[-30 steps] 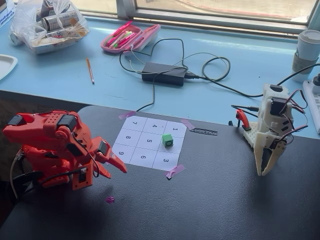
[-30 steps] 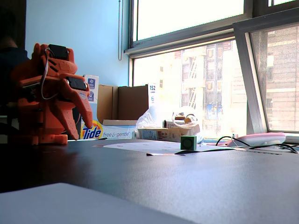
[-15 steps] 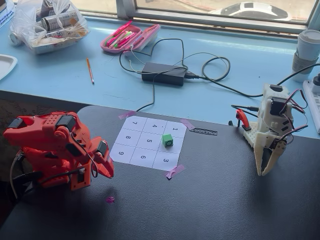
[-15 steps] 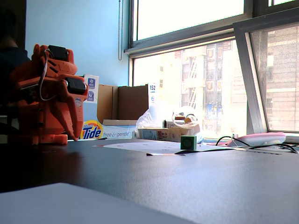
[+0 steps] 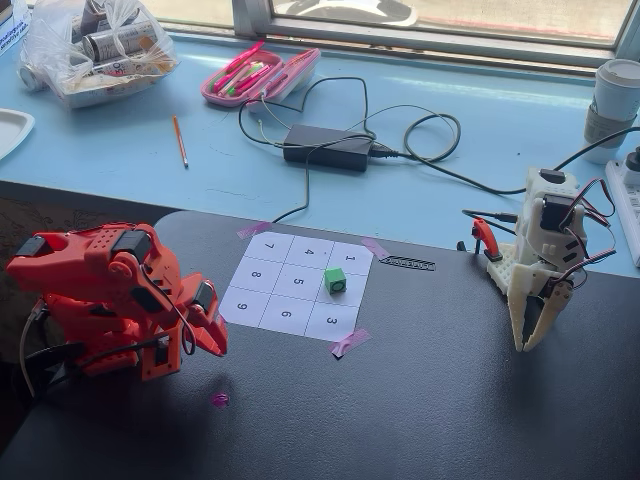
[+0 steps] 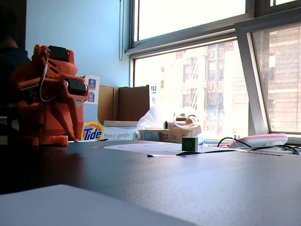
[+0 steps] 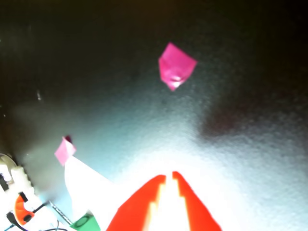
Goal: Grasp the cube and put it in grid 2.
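The green cube (image 5: 335, 280) sits on the numbered paper sheet in the right column, on the cell (image 5: 356, 288) between "1" and "3"; that cell's digit is hidden under the cube. The cube also shows in the low fixed view (image 6: 189, 143) and at the bottom left of the wrist view (image 7: 86, 223). My orange gripper (image 5: 217, 348) is folded down at the left, tips close to the dark table, apart from the sheet. In the wrist view the gripper (image 7: 169, 176) is shut and empty.
A white second arm (image 5: 540, 270) stands at the right. Pink tape bits (image 5: 219, 399) (image 7: 177, 67) lie on the table. A black power brick (image 5: 328, 147) with cables, a pink case (image 5: 258, 75) and a bag (image 5: 95, 45) lie on the blue counter behind.
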